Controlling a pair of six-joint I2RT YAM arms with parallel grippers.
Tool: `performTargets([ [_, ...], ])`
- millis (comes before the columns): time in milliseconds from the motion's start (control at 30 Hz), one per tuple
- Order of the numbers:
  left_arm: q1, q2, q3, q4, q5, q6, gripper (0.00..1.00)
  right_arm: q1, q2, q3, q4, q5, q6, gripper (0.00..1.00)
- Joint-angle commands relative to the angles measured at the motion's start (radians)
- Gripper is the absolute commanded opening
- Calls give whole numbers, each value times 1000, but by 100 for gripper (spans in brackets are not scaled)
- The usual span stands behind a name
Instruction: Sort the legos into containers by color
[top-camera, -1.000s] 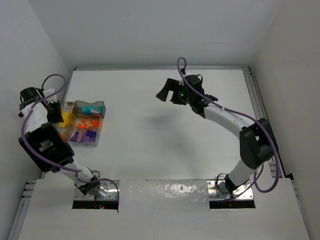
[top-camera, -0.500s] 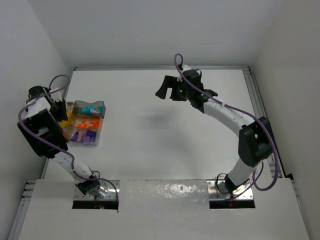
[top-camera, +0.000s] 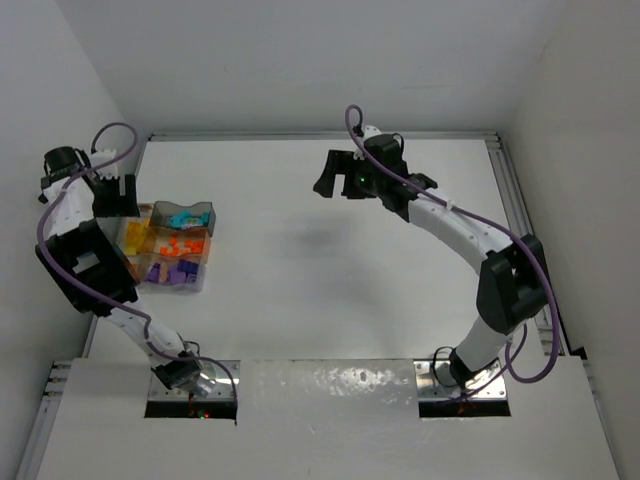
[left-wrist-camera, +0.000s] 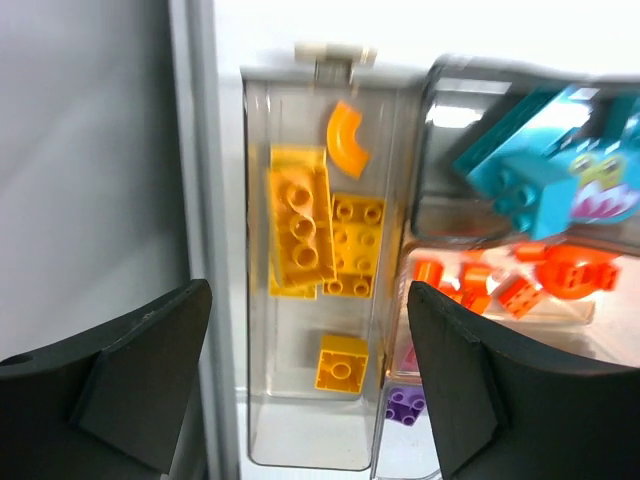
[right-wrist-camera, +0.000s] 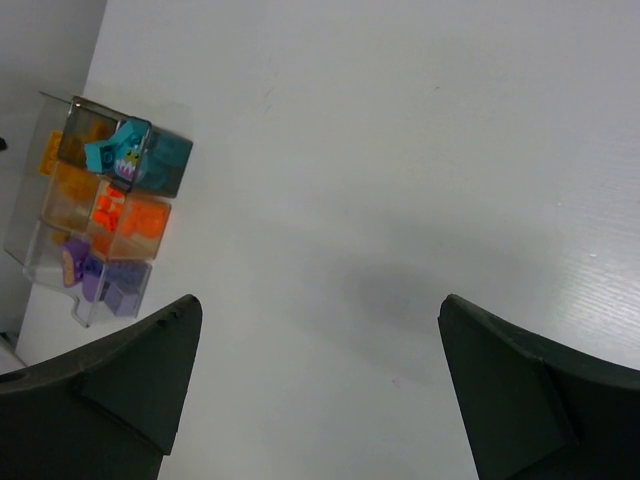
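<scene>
The containers are separate clear bins grouped together at the table's left edge. In them lie the legos by colour: teal (top-camera: 182, 217), orange (top-camera: 178, 244), purple (top-camera: 170, 270) and yellow (top-camera: 135, 235). My left gripper (top-camera: 113, 195) hangs open over the bins' left side. In the left wrist view the left gripper (left-wrist-camera: 308, 290) stands with wide jaws holding nothing, above the yellow bin (left-wrist-camera: 310, 435), where a small yellow square brick (left-wrist-camera: 341, 362) and larger yellow bricks (left-wrist-camera: 300, 225) lie. My right gripper (top-camera: 325, 183) hovers open and empty above mid-table, far from the bins.
The left side wall (top-camera: 60, 120) and a metal edge rail (left-wrist-camera: 190, 150) run close beside the bins. In the right wrist view the bins sit far left, and bare white table (right-wrist-camera: 400, 200) lies under the right gripper (right-wrist-camera: 320, 300).
My left gripper has opened and shifted toward the far side along the bins' left edge. The right arm has moved only slightly.
</scene>
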Motion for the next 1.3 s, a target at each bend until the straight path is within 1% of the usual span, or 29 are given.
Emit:
performTargets([
  [0, -41, -94, 105, -34, 46, 22, 77, -9, -35, 74, -55, 36, -79, 99],
  [100, -87, -129, 139, -67, 37, 34, 77, -58, -48, 93, -173, 101, -74, 99],
  [133, -110, -143, 138, -77, 13, 46, 77, -77, -62, 82, -196, 143, -66, 99],
  [167, -176, -172, 129, -99, -4, 74, 77, -131, -83, 29, -224, 168, -54, 99],
  [200, -214, -184, 100, -113, -42, 91, 77, -200, -143, -61, -223, 224, -23, 99],
  [233, -300, -210, 81, -123, -57, 99, 77, -240, -177, -108, -220, 252, -2, 99],
  [267, -343, -223, 60, -138, -64, 102, 77, -283, -211, -154, -219, 271, 12, 99],
  [300, -377, -232, 26, -143, -58, 86, 77, -326, -267, -191, -227, 286, 32, 99],
  [333, -437, -247, 14, -144, -45, 65, 77, -401, -287, -243, -268, 341, 40, 99],
  [367, -465, -250, 0, -153, -26, 27, 81, -429, -304, -258, -294, 374, 38, 99],
  [400, -489, -255, -3, -156, -6, 2, 90, -450, -330, -268, -324, 409, 29, 99],
  [433, -539, -266, -8, -161, 35, -33, 92, -469, -338, -274, -377, 496, 11, 99],
  [467, -570, -276, -23, -160, 58, -38, 94, -469, -344, -274, -400, 539, -10, 99],
  [500, -644, -304, -37, -153, 93, -33, 96, -469, -355, -271, -438, 571, -17, 99],
  [567, -727, -336, -95, -149, 86, -27, 98, -470, -363, -268, -466, 634, -9, 99],
  [600, -767, -353, -123, -144, 59, -27, 100, -470, -364, -265, -480, 647, -5, 99],
  [633, -851, -388, -152, -137, 43, -24, 100, -469, -366, -262, -500, 650, 0, 99],
  [667, -891, -408, -225, -129, 22, -23, 100, -470, -367, -259, -512, 654, 9, 99],
  [700, -954, -456, -267, -120, 11, -21, 100, -469, -370, -254, -534, 656, 14, 99],
  [733, -977, -477, -346, -95, -1, -20, 100, -470, -380, -254, -539, 661, 15, 99],
  [800, -1012, -554, -414, -69, -26, -18, 100, -469, -401, -271, -540, 685, 28, 99],
  [833, -1014, -577, -475, -37, -29, -15, 100, -470, -430, -282, -534, 690, 32, 99],
  [900, -1014, -650, -529, 1, -55, -16, 100, -469, -462, -330, -508, 696, 29, 99],
  [967, -1014, -703, -597, 66, -57, -7, 100, -470, -514, -361, -493, 697, 29, 99],
  [1000, -1014, -755, -615, 92, -49, -4, 100, -469, -530, -393, -473, 699, 29, 99],
  [1067, -1014, -824, -692, 193, -32, 6, 100, -469, -579, -436, -439, 691, 25, 99],
  [1167, -1014, -884, -733, 247, -21, -6, 100, -469, -634, -481, -390, 676, 9, 99],
  [1267, -1014, -899, -755, 276, -20, -36, 100, -469, -676, -518, -338, 645, -14, 99],
])
